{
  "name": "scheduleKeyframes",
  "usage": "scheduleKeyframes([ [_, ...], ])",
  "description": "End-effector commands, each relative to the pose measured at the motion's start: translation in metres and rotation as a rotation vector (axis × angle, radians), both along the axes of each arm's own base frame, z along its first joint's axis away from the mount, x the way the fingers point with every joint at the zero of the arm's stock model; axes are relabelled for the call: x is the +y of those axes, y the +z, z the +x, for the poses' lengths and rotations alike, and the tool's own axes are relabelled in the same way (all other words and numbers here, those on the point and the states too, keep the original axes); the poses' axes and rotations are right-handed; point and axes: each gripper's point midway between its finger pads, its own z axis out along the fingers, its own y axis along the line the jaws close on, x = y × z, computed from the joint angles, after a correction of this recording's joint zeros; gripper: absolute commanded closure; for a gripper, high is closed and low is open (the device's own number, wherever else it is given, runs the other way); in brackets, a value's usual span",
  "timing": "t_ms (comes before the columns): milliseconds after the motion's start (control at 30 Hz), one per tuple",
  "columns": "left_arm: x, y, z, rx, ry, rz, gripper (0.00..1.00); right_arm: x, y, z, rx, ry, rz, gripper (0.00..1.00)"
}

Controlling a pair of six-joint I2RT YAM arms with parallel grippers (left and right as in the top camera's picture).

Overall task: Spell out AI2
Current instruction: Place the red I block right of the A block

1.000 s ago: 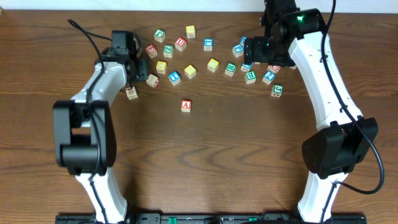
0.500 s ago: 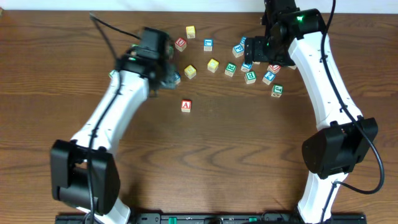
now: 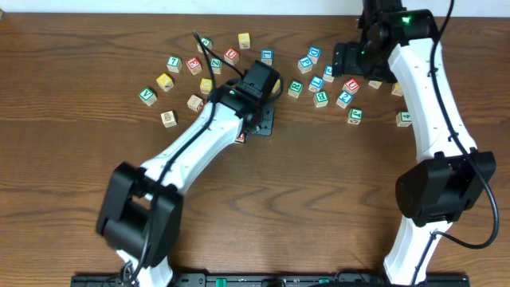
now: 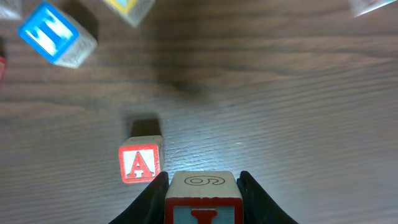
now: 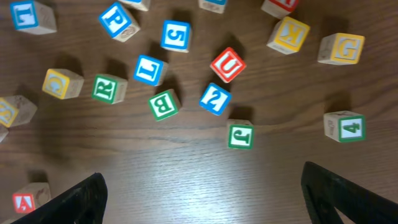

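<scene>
We note the I block [image 4: 202,202], a pale wooden cube with a red letter, pinched in the left gripper [image 4: 202,182]. It sits just right of the A block [image 4: 140,163], apart from it. The blue-printed 2 block [image 5: 215,98] lies tilted among loose blocks [image 5: 163,104] below the right gripper [image 5: 205,196], whose fingers stand wide apart. Half a second ago the left arm was over the left cluster; now it is at centre. Table [image 3: 319,199]: dark, glossy wood grain.
</scene>
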Motion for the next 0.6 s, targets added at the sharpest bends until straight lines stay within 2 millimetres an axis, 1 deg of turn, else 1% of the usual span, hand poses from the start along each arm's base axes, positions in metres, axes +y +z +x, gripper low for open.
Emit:
scheduleKeyframes([
  [0, 0.002, -0.03, -0.001, 0.07, 0.054, 0.02, 0.71, -0.01, 0.007, 0.004, -0.021, -0.011, -0.012, 0.05],
  [67, -0.002, -0.04, -0.004, 0.097, 0.043, 0.017, 0.71, -0.012, 0.007, 0.005, -0.022, -0.015, -0.012, 0.05],
  [233, -0.011, -0.054, -0.007, 0.123, 0.026, 0.009, 0.71, -0.015, 0.007, 0.005, -0.022, -0.021, -0.012, 0.05],
  [467, -0.009, -0.075, -0.008, 0.154, 0.028, 0.032, 0.71, -0.016, 0.007, 0.005, -0.022, -0.014, -0.015, 0.05],
  [567, -0.01, -0.076, -0.008, 0.155, 0.031, 0.031, 0.7, -0.016, 0.007, 0.005, -0.022, -0.012, -0.016, 0.05],
])
